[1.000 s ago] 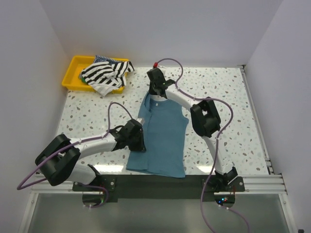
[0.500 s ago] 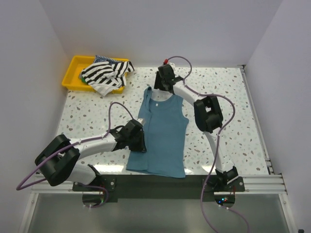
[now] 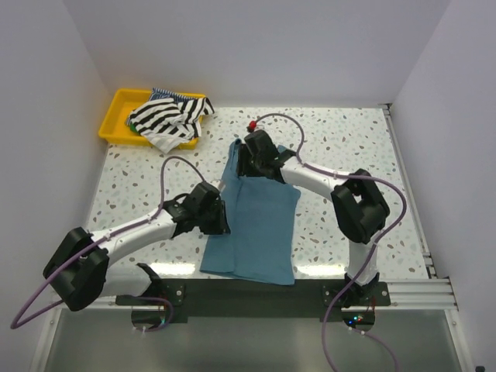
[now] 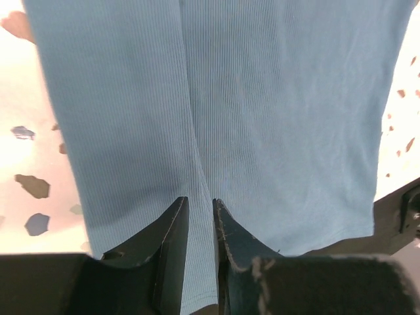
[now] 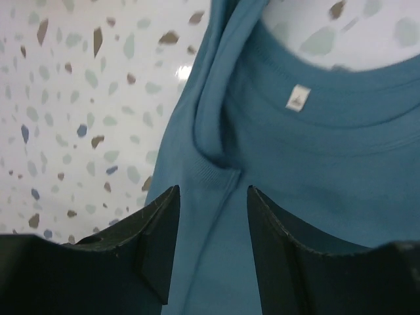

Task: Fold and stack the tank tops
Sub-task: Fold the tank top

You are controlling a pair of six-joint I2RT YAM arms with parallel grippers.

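Over on the left, one yellow tray sits at the far corner of the speckled desk. One black-and-white striped tank top is heaped in it, spilling over the tray's near right rim onto the desk. At the far side of that heap a second garment shows as a strip of finely blue-striped cloth (how many more lie beneath cannot be told).

Next comes the left claw, reaching in from the left to the edge of the only tank top spread on the desk, the teal tank top. In the left wrist view this claw is clenched almost to nothing, and a long crease in the ribbed teal cloth runs straight into the narrow slot between the two fingers, but it is opening above the cloth, holding nothing. Speckled desk shows to the left of the cloth.

The teal top lies lengthwise, neck end far and hem at the desk's near edge, its left side doubled over along that crease. One shoulder strap points away toward the far wall.

Rightmost, the right claw is low over the neck end. Its wrist view shows the claw released, two fingers standing apart with the folded strap and armhole seam just ahead of the gap. One white tag sits inside the teal neckline.
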